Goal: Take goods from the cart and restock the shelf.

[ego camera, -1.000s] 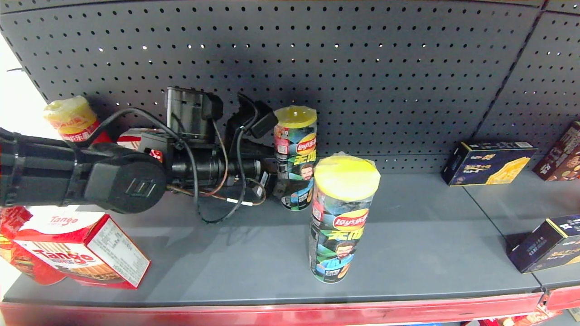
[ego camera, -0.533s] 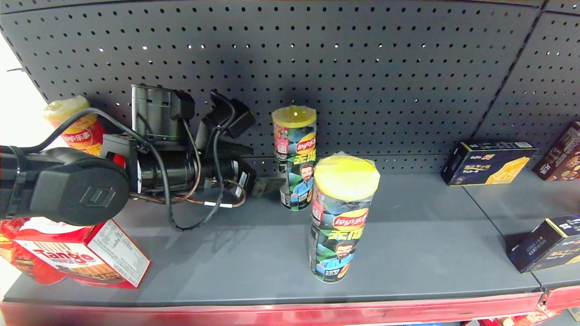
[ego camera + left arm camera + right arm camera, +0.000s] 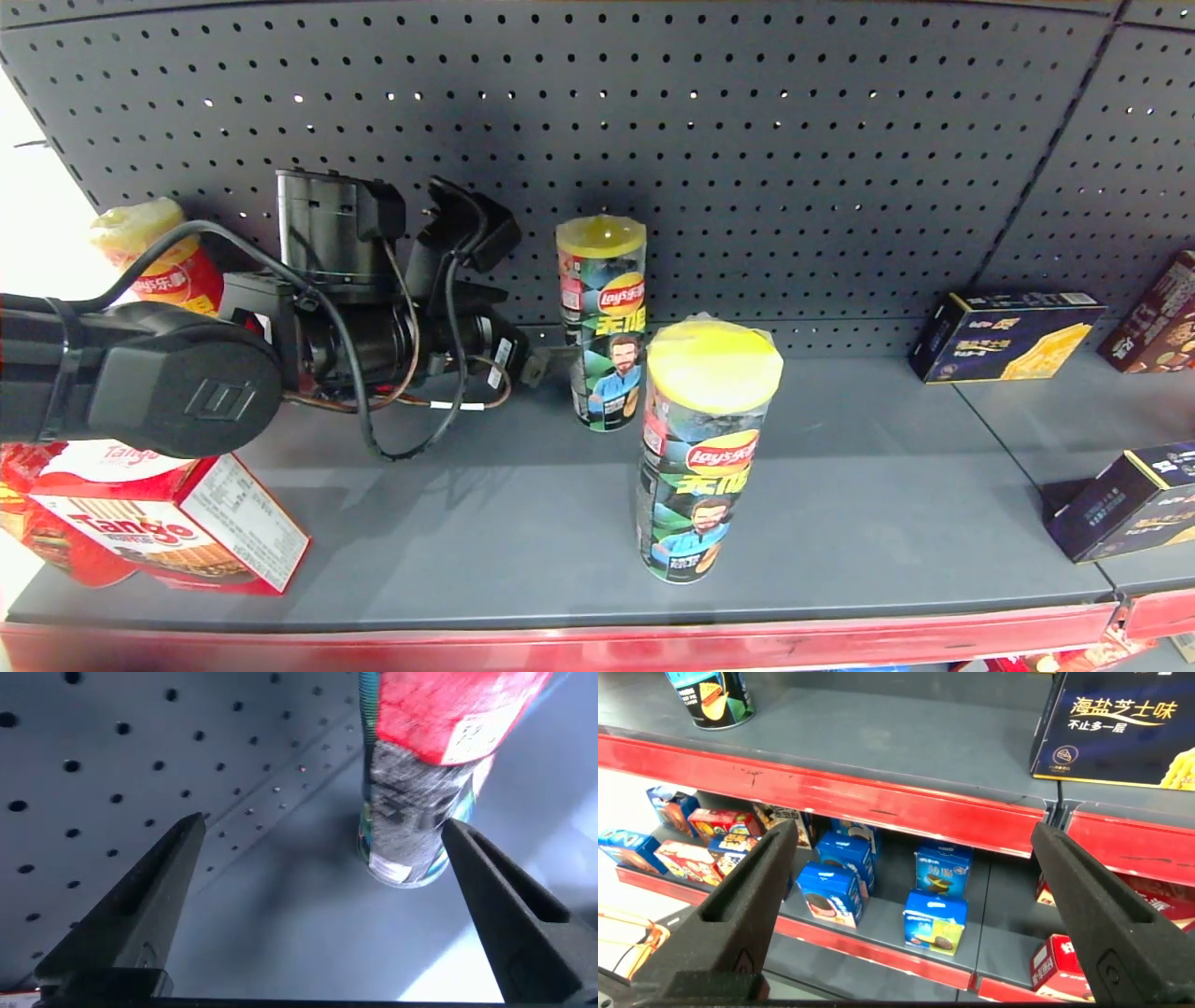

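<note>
Two cans upright on shelf (image 3: 887,485): rear can (image 3: 602,322) just beyond spread left gripper (image 3: 322,826). Move back in, level; nudge it into place, avoid front can (image 3: 709,448).

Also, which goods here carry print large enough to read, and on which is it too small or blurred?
Front can: large logo and lettering on its side, readable.
Back can: the same logo, readable.
Red-and-white box: big name readable; fine print on its white panel too small.
Dark blue box: a line of large characters, readable.
Red can: short lettering, barely readable.
Blue boxes lower down: too small.
</note>
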